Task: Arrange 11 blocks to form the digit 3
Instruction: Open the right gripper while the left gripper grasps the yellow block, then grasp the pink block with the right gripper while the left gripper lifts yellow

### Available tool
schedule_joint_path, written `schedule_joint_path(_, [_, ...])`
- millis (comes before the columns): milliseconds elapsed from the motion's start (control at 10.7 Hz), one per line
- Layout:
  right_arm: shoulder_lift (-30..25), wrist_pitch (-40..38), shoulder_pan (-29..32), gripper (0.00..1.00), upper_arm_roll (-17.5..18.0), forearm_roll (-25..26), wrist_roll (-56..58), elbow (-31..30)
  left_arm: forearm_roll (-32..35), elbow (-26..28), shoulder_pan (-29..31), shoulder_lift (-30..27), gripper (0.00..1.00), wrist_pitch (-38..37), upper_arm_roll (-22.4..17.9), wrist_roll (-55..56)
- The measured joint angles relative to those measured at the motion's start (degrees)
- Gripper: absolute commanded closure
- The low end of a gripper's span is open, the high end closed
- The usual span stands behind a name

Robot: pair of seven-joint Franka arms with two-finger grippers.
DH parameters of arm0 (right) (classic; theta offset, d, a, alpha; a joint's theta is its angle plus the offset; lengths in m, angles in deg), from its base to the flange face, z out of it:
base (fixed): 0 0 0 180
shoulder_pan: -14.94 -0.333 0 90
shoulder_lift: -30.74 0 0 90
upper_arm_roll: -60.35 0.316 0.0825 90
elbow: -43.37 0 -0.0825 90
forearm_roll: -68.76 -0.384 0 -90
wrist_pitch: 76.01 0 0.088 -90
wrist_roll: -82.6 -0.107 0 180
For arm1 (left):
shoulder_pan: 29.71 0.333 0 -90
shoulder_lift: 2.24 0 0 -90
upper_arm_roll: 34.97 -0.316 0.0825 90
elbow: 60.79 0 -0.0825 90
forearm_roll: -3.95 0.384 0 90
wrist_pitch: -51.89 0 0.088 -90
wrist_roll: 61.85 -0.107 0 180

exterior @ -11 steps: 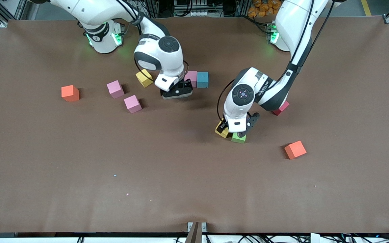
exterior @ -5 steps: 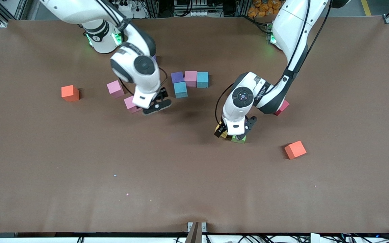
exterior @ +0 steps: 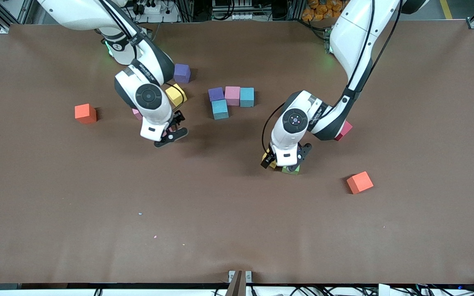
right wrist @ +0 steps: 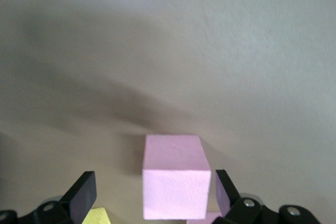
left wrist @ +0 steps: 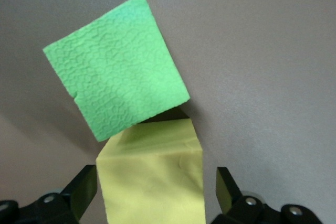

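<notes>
— Table (exterior: 237, 230) first: where are the blocks?

— Four (exterior: 231, 98) touch mid-table, toward the robots' edge. My left gripper (left wrist: 156, 182), wide, straddles a yellow cube (left wrist: 152, 182) touching green (left wrist: 115, 66).

— And the right gripper (right wrist: 152, 190)?

— Wide over pink (right wrist: 176, 177). I'd square up, then close gently.

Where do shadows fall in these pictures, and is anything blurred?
Front view: soft arm shadows on the table beside both arms. Right wrist view: a broad dark band above the pink block. Left wrist view: shade on the table left of the green block; its embossed texture is sharp.
</notes>
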Motion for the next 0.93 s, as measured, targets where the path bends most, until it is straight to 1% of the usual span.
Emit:
schedule_joint_path(93, [-0.6, 0.1, 0.0, 0.0, -1.6, -1.1, 1.4, -1.1, 0.0, 0.0, 0.0, 0.4, 0.11, 0.5, 0.0, 0.0])
schedule_joint_path(186, [-1.2, 0.3, 0.0, 0.0, -3.4, -2.2, 3.3, -2.0, 0.0, 0.0, 0.0, 0.7, 0.26, 0.7, 0.0, 0.0])
schedule_joint_path(280, [-1.7, 0.8, 0.1, 0.0, -4.7, -3.7, 4.6, -2.7, 0.0, 0.0, 0.0, 0.8, 0.39, 0.8, 0.0, 0.0])
schedule_joint_path(373, [-1.9, 2.3, 0.1, 0.0, -5.3, -5.7, 5.0, -3.2, 0.0, -0.1, 0.0, 0.8, 0.54, 0.9, 0.0, 0.0])
schedule_joint_path(559, [-1.9, 6.8, 0.1, 0.0, -5.7, -9.9, 5.3, -4.8, 0.0, -0.4, 0.0, 0.8, 0.76, 1.0, 0.0, 0.0])
schedule_joint_path(653, [-1.9, 7.5, 0.0, 0.0, -5.7, -10.8, 5.3, -5.5, 0.0, -0.7, 0.0, 0.7, 0.78, 1.0, 0.0, 0.0])
schedule_joint_path(932, [-1.9, 7.8, -0.3, 0.0, -5.7, -11.1, 5.6, -7.0, 0.0, -2.4, -0.2, 0.7, 0.81, 1.2, 0.2, 0.0])
